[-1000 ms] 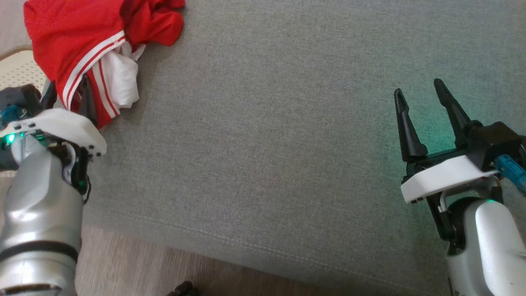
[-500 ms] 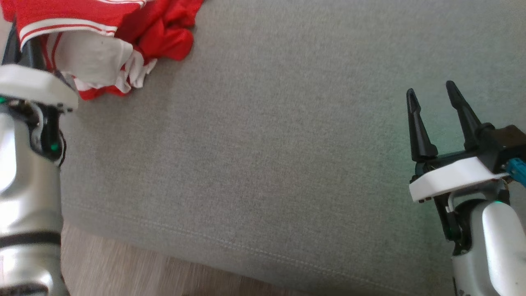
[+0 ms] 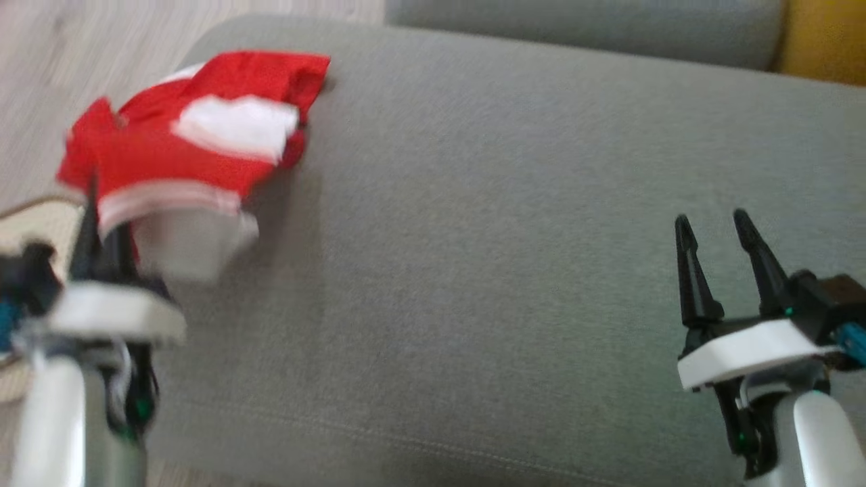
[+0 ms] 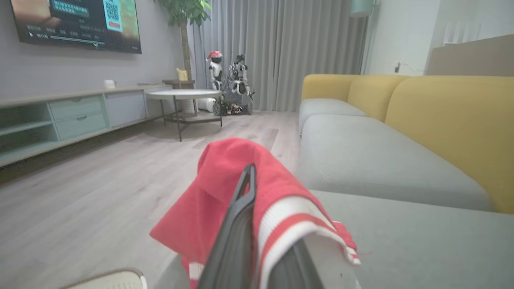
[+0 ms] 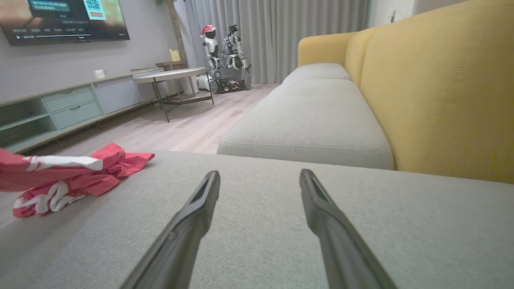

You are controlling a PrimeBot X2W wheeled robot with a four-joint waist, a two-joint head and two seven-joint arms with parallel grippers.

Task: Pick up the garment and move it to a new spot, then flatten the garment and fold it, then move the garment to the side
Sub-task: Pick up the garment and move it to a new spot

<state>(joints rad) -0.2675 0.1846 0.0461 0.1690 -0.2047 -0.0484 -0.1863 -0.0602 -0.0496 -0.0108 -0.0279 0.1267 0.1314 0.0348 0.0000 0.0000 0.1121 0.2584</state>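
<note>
1. Our left jaws are clenched on a fold of the garment (image 3: 196,145), red cloth with white stripes. Its striped hem drapes over the fingers (image 4: 241,208), and the cloth bunches just beyond their tips.
2. A good part of the garment is raised. The rest lies crumpled on the grey sofa cushion (image 3: 507,237) ahead of those jaws, near the cushion's corner by the floor (image 3: 101,40).
3. Our right jaws stand spread and empty, low over bare cushion. The garment lies well apart, off to their left.
4. We judge the first step to be in hand: the grip is made, the carry not yet done.
5. The next move, as we see it, calls for lifting until the trailing cloth clears the cushion, then carrying it to the bare stretch between the two pairs of jaws — high enough not to drag. How much cloth is pinched we cannot tell.
</note>
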